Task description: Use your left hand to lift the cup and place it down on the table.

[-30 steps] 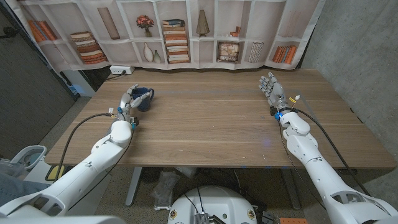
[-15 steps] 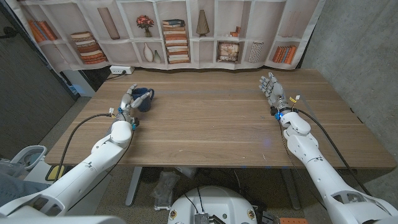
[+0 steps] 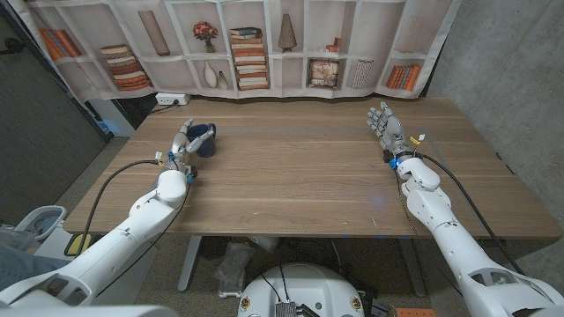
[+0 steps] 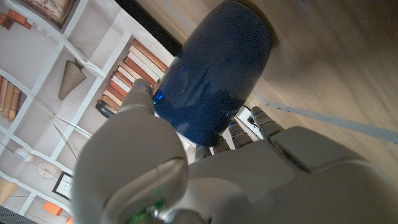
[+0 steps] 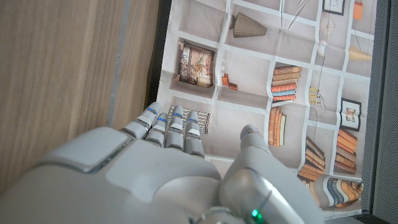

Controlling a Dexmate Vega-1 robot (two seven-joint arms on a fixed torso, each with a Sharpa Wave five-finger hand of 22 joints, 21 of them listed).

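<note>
The dark blue cup (image 3: 203,140) stands at the far left of the tabletop (image 3: 300,167), and the left hand (image 3: 182,143) is open round its near side; in the left wrist view the thumb and fingers (image 4: 257,122) are spread beside the cup's (image 4: 214,71) wall, so I'd say it isn't gripping it. Whether the base has left the wood yet I can't tell. To do this well, the hold should stay even on both sides and the lift go straight up, keeping the cup upright so it doesn't tilt or slide out. Setting down wants a slow descent until the base sits flat, then release. The right hand (image 3: 384,122) waits at the far right, holding nothing, fingers apart.
</note>
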